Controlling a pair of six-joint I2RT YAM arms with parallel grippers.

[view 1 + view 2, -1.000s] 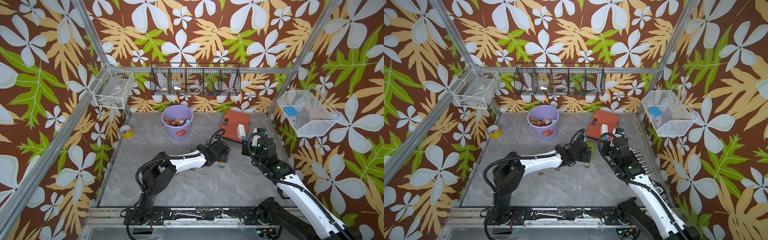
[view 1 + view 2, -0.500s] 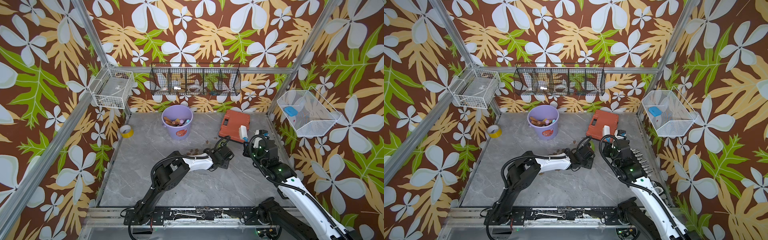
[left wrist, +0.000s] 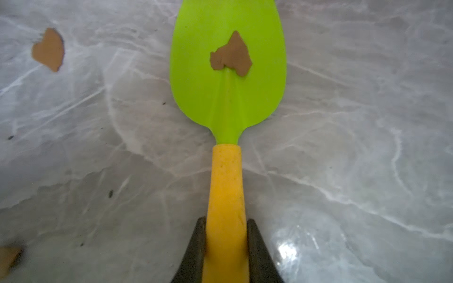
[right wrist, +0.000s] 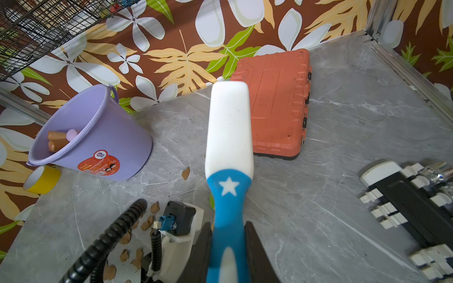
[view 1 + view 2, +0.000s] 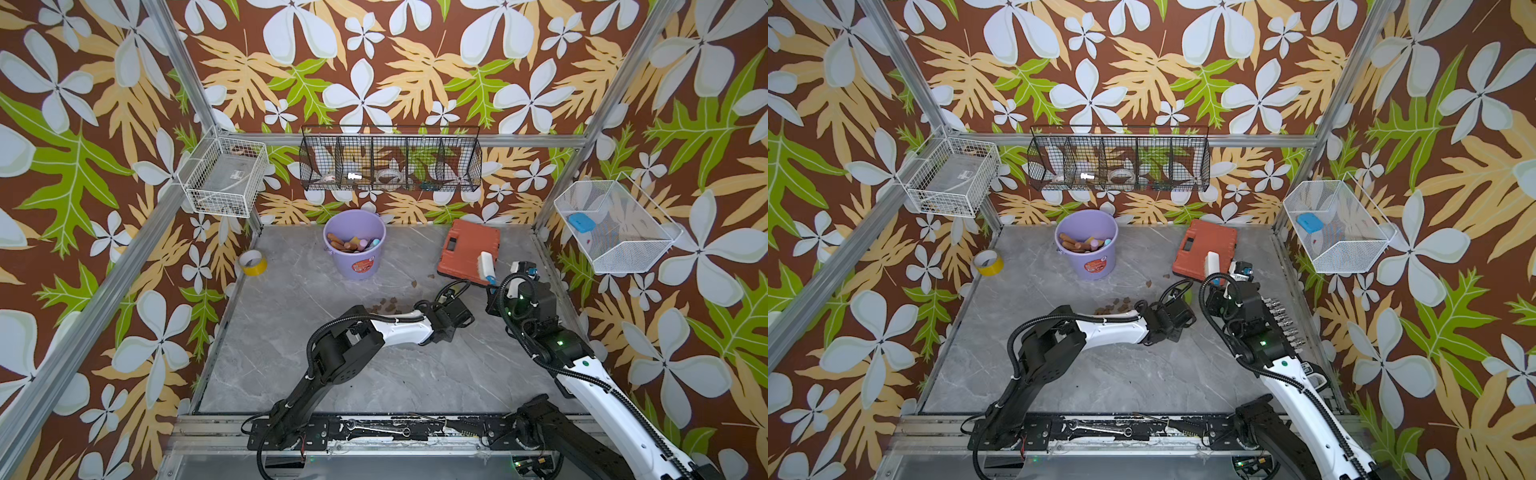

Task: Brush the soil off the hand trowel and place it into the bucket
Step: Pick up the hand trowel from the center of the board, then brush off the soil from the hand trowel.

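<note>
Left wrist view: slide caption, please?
Left gripper clamps the trowel by its yellow handle; one soil clump sits on its green blade.

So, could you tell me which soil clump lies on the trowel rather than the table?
The jagged clump mid-blade on the green trowel; the other clumps lie on the grey tabletop.

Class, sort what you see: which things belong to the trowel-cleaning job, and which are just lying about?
Job: green plastic trowel with yellow handle, brown soil clumps, blue-and-white brush, lilac plastic bucket.
Lying about: orange-red flat tool case, yellow tape roll.
</note>
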